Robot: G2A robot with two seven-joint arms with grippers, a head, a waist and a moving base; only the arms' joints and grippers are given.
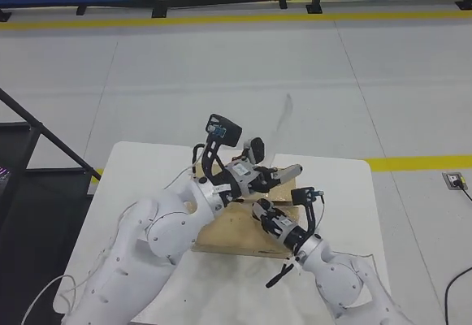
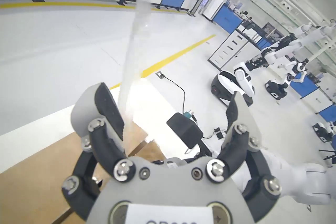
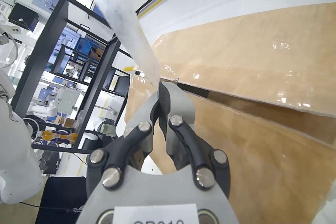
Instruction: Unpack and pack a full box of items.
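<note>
Shiny cardboard box (image 3: 249,51); translucent strip (image 3: 118,12), perhaps plastic tape.

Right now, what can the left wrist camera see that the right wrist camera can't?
Left wrist view: the left pincer wide open, a yellow floor line, and other white robots across the hall. Right wrist view: the right pincer shut on the clear tape strip, the flap seam gaping a little, and a black rack. Both: that tape strip stretching upward, and the brown cardboard box.
</note>
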